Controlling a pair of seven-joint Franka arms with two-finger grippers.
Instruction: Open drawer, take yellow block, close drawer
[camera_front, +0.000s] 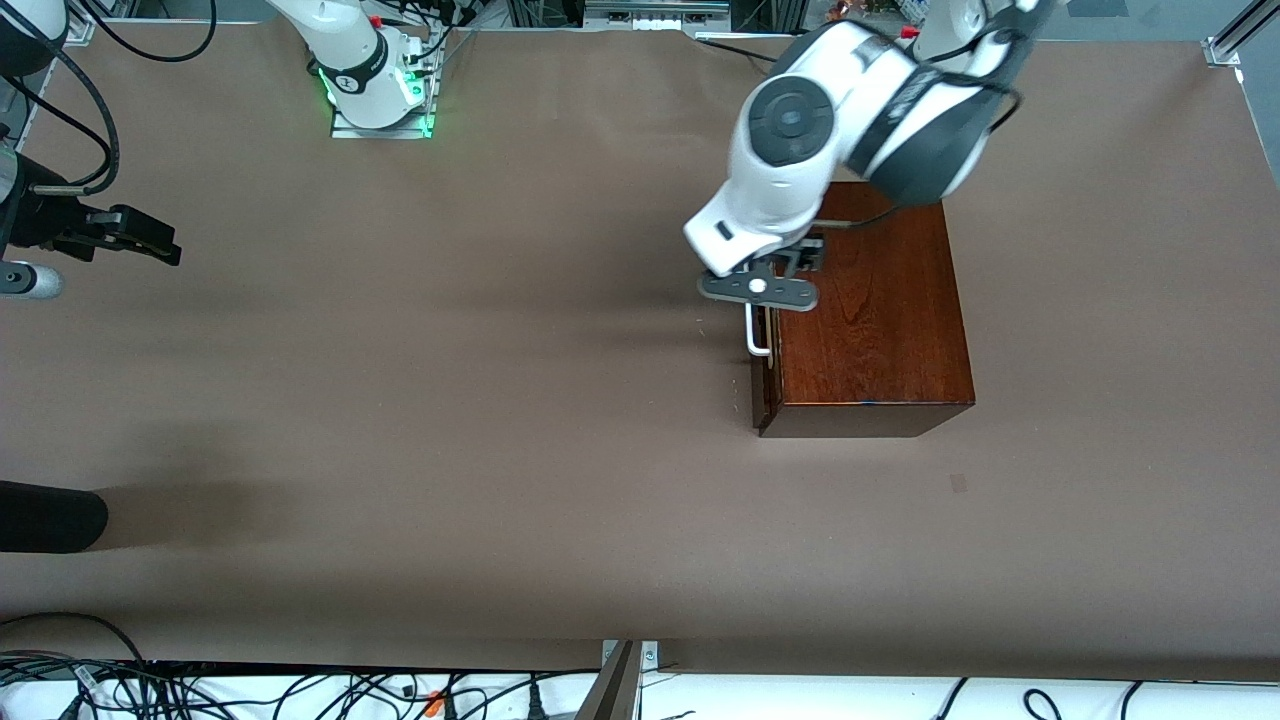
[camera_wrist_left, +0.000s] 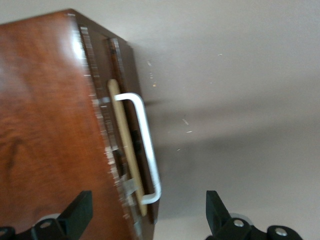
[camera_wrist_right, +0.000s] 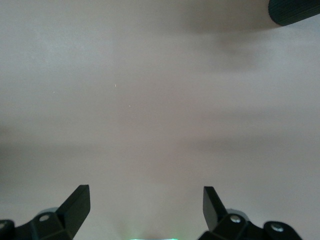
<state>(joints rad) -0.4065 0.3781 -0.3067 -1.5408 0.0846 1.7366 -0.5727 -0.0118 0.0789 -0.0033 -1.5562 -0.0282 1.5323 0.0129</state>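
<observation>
L gripper (camera_front: 772, 300) spread wide over drawer (camera_wrist_left: 131, 150) handle (camera_wrist_left: 145, 145), R gripper (camera_wrist_right: 145, 210) wide, idle over desk (camera_front: 450, 400); risk: fingers straddle box (camera_front: 880, 310) edge, miss handle.

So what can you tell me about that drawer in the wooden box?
The drawer has a dark reddish-brown wooden front with a white U-shaped bar handle. It is closed: only a thin pale strip of wood shows behind the handle. It faces the right arm's end of the table. The left gripper hovers open over the handle, not gripping it.
</observation>
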